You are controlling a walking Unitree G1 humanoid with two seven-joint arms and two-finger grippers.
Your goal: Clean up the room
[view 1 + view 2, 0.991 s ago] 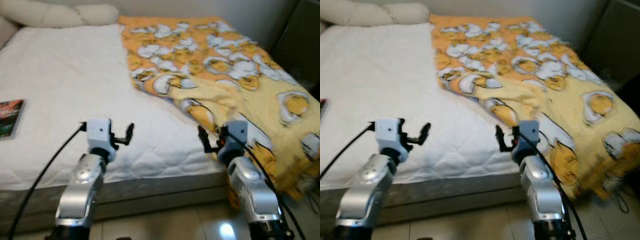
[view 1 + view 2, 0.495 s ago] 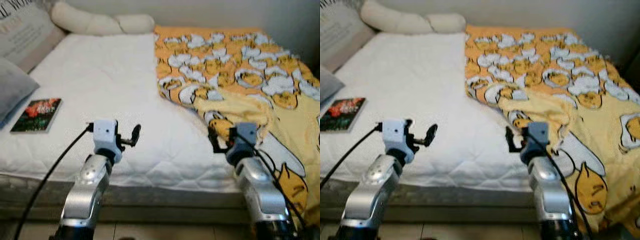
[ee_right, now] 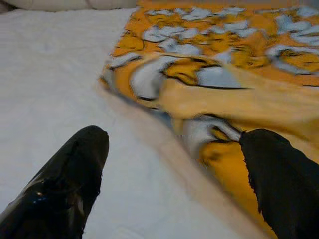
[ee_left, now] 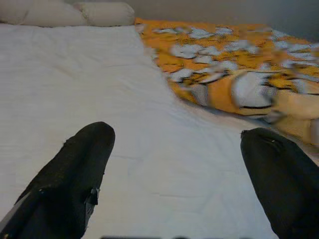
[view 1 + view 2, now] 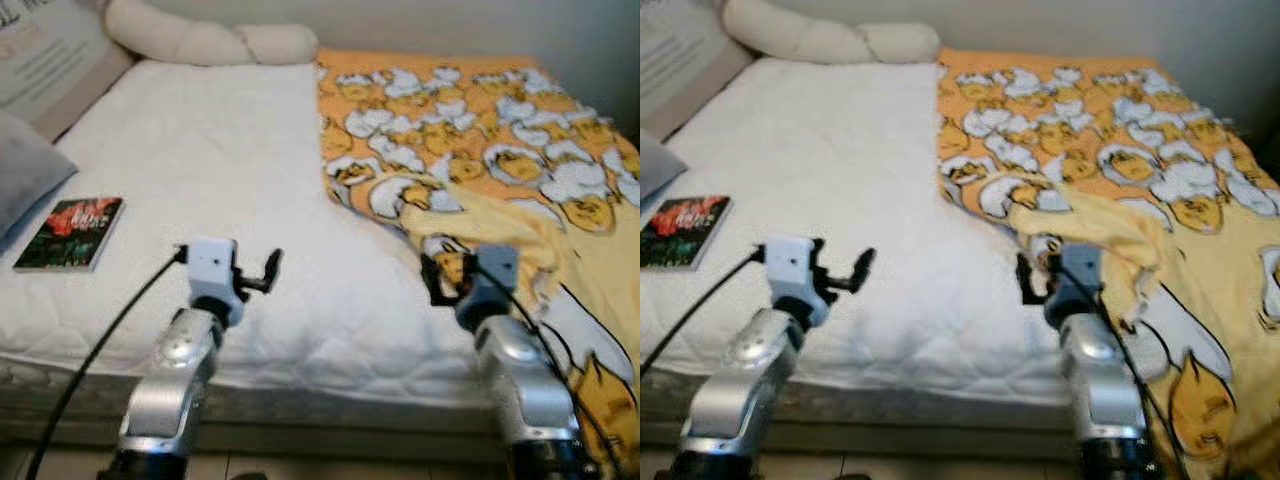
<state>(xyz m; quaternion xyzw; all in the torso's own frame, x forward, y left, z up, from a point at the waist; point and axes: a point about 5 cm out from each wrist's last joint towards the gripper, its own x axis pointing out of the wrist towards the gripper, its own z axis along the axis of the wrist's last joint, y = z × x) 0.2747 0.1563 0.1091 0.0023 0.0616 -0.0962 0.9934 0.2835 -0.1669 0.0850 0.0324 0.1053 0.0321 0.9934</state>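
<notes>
The rumpled blanket (image 5: 500, 190) looks soft and limp; its near folded edge suits pinching. Both grippers, left (image 4: 174, 164) and right (image 3: 172, 164), hover with jaws spread.

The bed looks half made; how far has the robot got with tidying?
Nothing looks done yet. The yellow blanket lies rumpled across one side of the bed, and a book rests on the other. The left gripper and right gripper hover open, empty.

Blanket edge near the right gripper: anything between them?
Nothing visible. The right gripper is open over the edge of the crumpled blanket, with bare white mattress under its left finger. The book lies far off to the left.
</notes>
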